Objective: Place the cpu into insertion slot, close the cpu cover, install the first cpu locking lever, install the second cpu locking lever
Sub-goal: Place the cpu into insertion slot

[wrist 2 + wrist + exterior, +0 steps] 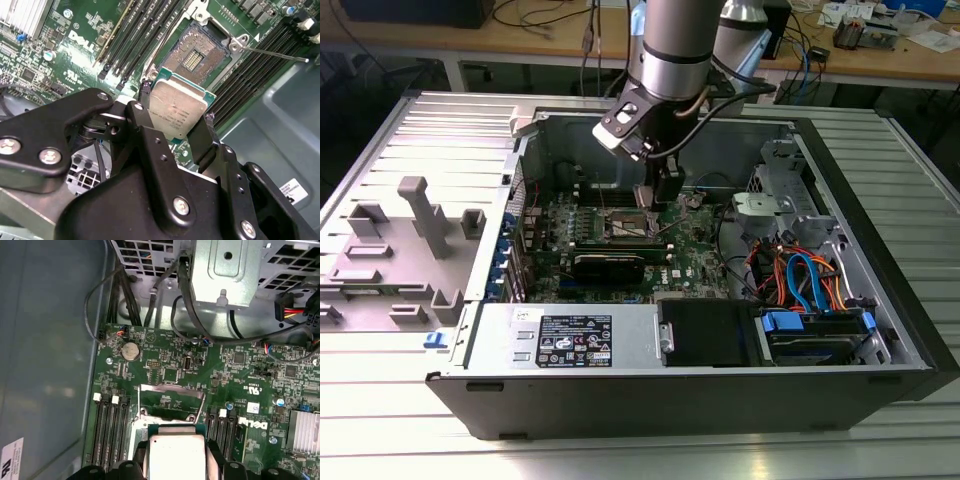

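My gripper [177, 107] is shut on the cpu [175, 116], a small square chip with a silver-grey top, pinched at two opposite edges by the black fingers [144, 95]. The chip hangs tilted, just above and beside the insertion slot [196, 52], whose dark pin field lies bare. In the first wrist view the cpu [177, 456] sits between the fingertips, with the insertion slot [167, 402] beyond it and the cpu cover [172, 388] swung up open. A thin locking lever [275, 54] sticks out from the socket. In the exterior view the gripper [658, 205] hangs over the green board [700, 240].
Long black memory slots [127, 42] flank the socket on both sides. A metal drive cage [227, 272] and loose cables [125, 295] stand close to the right of the board in the exterior view. A finned heatsink [302, 432] is nearby. The case walls [520, 180] box the arm in.
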Controlling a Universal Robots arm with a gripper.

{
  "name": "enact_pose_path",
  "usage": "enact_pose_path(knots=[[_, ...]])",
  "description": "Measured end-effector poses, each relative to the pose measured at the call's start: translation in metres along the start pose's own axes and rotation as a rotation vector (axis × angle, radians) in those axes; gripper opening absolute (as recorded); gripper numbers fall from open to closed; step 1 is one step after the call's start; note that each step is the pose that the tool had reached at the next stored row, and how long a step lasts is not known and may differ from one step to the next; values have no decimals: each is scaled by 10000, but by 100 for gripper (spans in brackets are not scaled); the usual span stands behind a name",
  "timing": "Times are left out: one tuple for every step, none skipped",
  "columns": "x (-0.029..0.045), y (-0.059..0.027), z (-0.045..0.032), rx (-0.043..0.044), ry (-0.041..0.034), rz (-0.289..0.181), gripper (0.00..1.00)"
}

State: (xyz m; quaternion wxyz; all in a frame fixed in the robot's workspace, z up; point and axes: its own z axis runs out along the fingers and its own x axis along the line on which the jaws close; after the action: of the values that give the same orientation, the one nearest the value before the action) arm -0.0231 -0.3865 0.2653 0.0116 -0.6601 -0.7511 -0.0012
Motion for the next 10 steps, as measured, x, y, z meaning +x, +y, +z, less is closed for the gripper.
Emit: enact_pose_path(knots=[[0, -2, 7, 1, -2, 2, 55], [0, -2, 7, -2, -4, 2, 55], [0, -2, 7, -6, -4, 3, 55], [1, -7, 10, -26, -5, 28, 55], [3, -13, 26, -36, 3, 511, 55], [32, -32, 66, -42, 5, 722, 55], [42, -46, 76, -42, 6, 741, 55], [50, -57, 83, -42, 4, 754, 55], [62, -69, 94, -44, 4, 772, 55], [69, -79, 104, -45, 5, 792, 55]])
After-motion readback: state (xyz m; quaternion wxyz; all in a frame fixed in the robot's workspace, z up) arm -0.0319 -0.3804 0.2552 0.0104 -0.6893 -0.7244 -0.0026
